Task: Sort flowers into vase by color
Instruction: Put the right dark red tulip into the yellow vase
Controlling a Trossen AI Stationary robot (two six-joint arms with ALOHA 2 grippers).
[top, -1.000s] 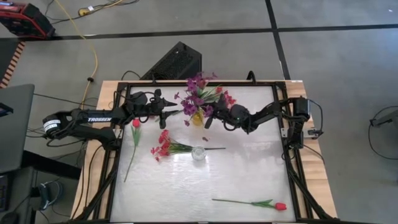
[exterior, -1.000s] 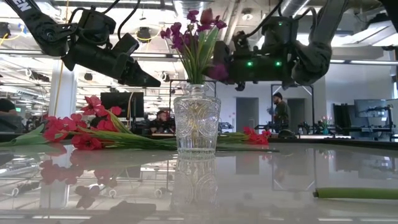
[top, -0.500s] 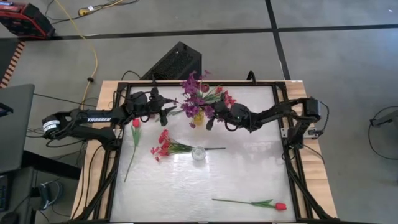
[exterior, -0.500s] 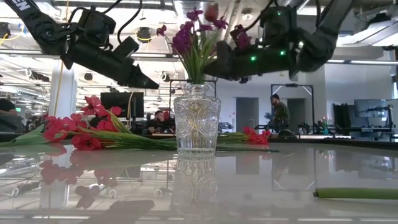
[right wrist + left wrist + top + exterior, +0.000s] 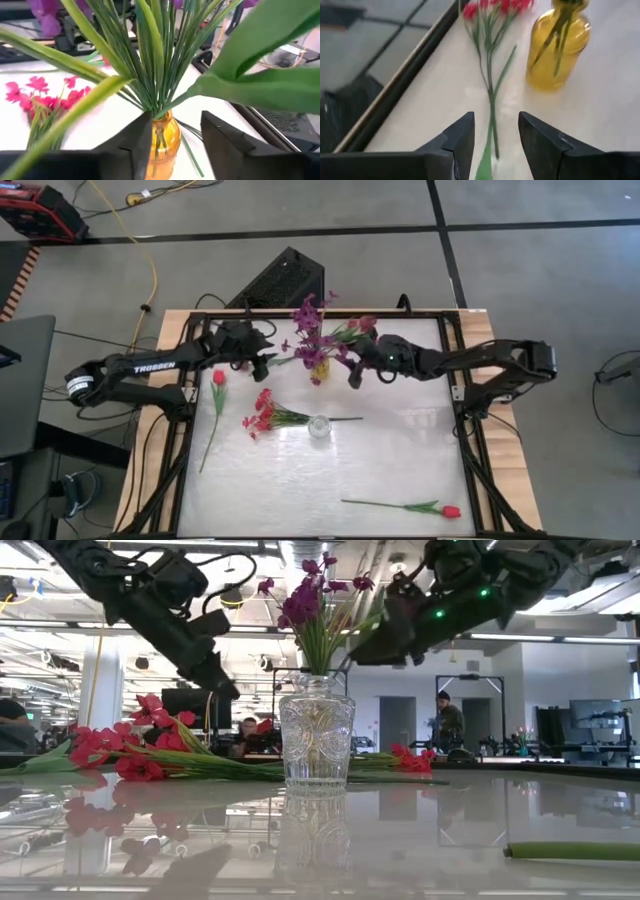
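While low view hides it, yellow vase [image 5: 161,145] shows between right hand [image 5: 172,137] fingers

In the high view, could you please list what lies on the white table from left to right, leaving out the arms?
Single red tulip with a long green stem → red-pink blossom spray lying flat → clear glass vase → second red tulip lying near the front edge.
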